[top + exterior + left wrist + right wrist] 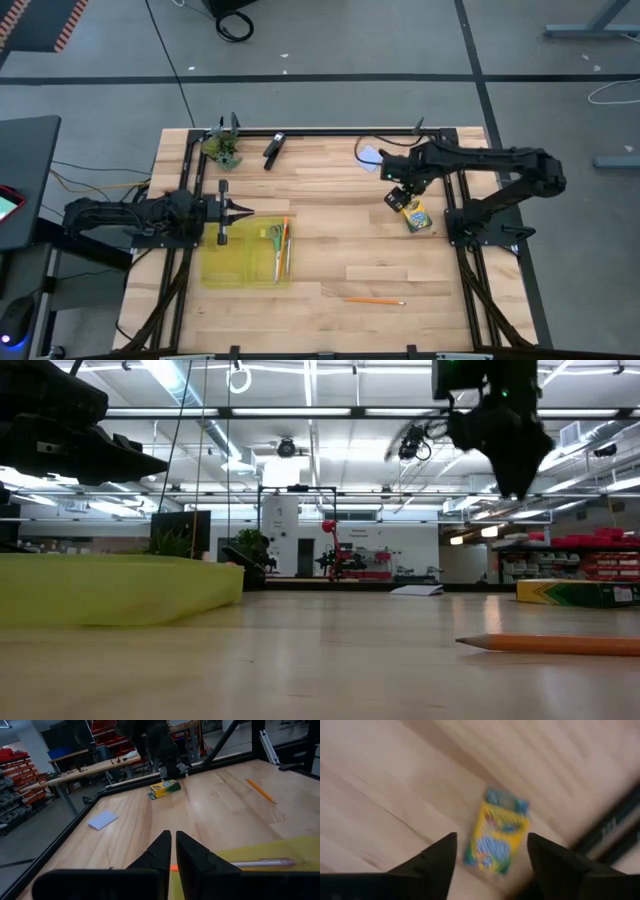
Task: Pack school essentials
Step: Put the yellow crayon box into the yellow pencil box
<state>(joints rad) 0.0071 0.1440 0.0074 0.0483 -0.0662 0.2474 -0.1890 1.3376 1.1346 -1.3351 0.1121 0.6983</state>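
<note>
A yellow crayon box (pixel 415 216) lies flat on the table at the right. My right gripper (pixel 398 197) hangs open above it and points down. In the right wrist view the crayon box (pixel 496 836) shows below and between the spread fingers, untouched. My left gripper (pixel 236 210) is shut on nothing, level over the far edge of the yellow tray (pixel 228 268). The tray holds green-handled scissors (pixel 273 239), orange pencils (pixel 286 250) and a purple pen (pixel 260 864). One orange pencil (pixel 375 300) lies near the front edge. A pale blue notepad (pixel 369 155) lies at the back.
A black oblong tool (pixel 273 150) and a green leafy clump (pixel 222 150) sit at the far left of the table. A black frame rail (pixel 330 132) runs along the far edge, and each arm's base stands at its side. Bare wood lies between the tray and the crayon box.
</note>
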